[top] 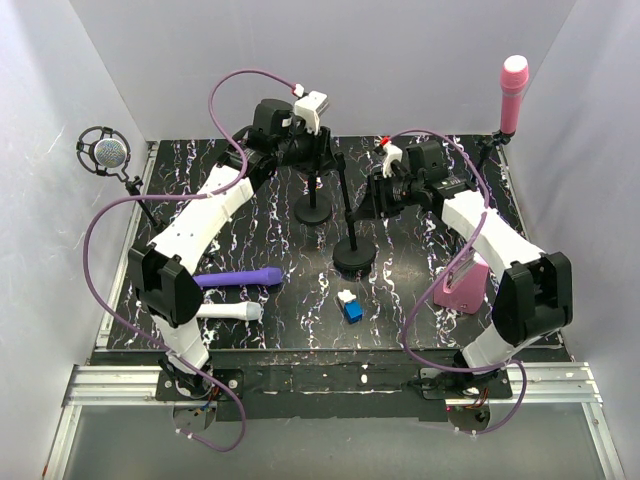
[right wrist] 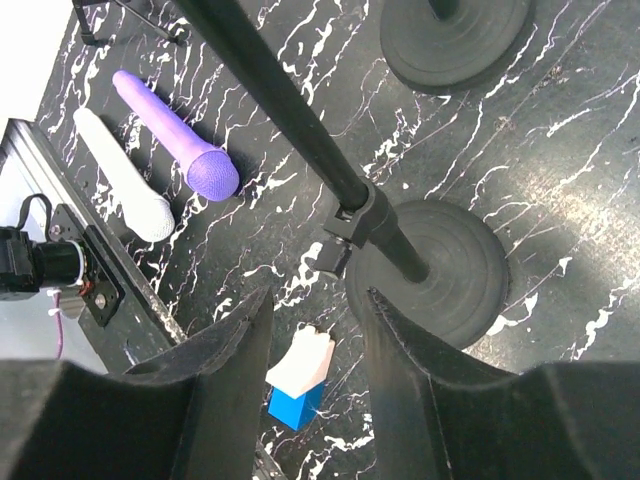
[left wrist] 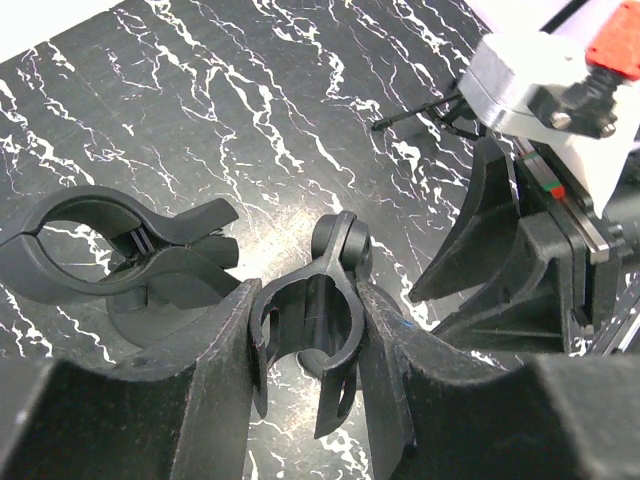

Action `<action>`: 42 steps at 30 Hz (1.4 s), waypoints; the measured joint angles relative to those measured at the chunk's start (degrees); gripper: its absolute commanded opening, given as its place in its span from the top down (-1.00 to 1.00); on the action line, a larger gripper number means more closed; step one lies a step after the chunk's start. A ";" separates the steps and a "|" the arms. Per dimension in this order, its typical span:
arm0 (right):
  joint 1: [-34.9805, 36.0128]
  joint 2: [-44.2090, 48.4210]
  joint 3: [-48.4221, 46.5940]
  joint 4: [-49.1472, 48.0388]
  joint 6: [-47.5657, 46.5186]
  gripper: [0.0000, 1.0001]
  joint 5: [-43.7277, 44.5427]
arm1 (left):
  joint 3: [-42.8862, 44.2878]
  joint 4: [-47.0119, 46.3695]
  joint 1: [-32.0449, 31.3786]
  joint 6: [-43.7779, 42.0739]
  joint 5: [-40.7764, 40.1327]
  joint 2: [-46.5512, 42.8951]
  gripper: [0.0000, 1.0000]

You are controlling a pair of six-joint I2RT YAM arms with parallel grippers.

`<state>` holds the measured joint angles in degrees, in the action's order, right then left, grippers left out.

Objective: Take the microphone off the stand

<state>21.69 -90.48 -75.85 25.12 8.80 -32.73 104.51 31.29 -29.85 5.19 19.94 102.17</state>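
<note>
Two black stands are in the middle of the table, and both clips hold nothing. My left gripper [left wrist: 305, 310] is shut on the clip [left wrist: 340, 300] of one stand; the second clip [left wrist: 110, 255] is just to its left. My right gripper [right wrist: 318, 300] is open and holds nothing, hovering beside the held stand's pole [right wrist: 290, 110] above its round base [right wrist: 440, 265]. A purple microphone [top: 240, 278] and a white microphone [top: 230, 312] lie flat on the table at front left. A pink microphone [top: 513, 92] stands upright in a stand at back right.
A silver microphone in a round shock mount [top: 105, 152] stands at the table's left edge. A small blue and white block [top: 350, 306] lies near the front middle. A pink box [top: 462, 283] sits under the right arm. White walls enclose the table.
</note>
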 measured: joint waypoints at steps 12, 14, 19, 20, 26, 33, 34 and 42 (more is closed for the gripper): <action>0.09 -5.09 -2.38 -2.93 -2.60 0.07 -0.39 | 0.98 -0.17 0.04 4.50 -2.45 1.03 1.00; 0.20 -6.29 -2.38 -2.97 -2.86 0.13 -0.15 | 0.98 -0.17 0.04 4.94 -2.67 1.03 1.00; 1.27 -7.17 -2.38 -2.99 -3.19 0.69 -0.22 | 0.85 -0.26 0.04 6.01 -2.97 1.03 1.00; 1.62 -7.06 -2.38 -2.95 -3.37 0.90 0.31 | 0.83 -0.37 0.04 6.16 -2.99 1.03 1.00; 3.41 -4.96 -1.99 -2.69 -14.60 0.97 7.15 | -0.11 -1.62 0.13 7.32 -2.84 0.83 1.00; 12.74 5.92 18.21 -25.73 -61.88 0.97 23.41 | -0.96 -1.86 1.20 8.61 -2.29 0.46 1.00; 13.35 6.84 23.23 -33.16 -69.37 0.97 24.17 | -1.07 -1.95 1.33 8.72 -2.25 0.46 1.00; 14.21 6.47 33.90 -50.16 -89.26 -0.52 25.31 | -2.69 -4.87 1.68 8.98 -1.75 0.02 1.00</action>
<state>35.90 -84.01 -41.95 -25.04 -80.47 -7.42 101.82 26.41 -28.16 14.17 18.20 102.19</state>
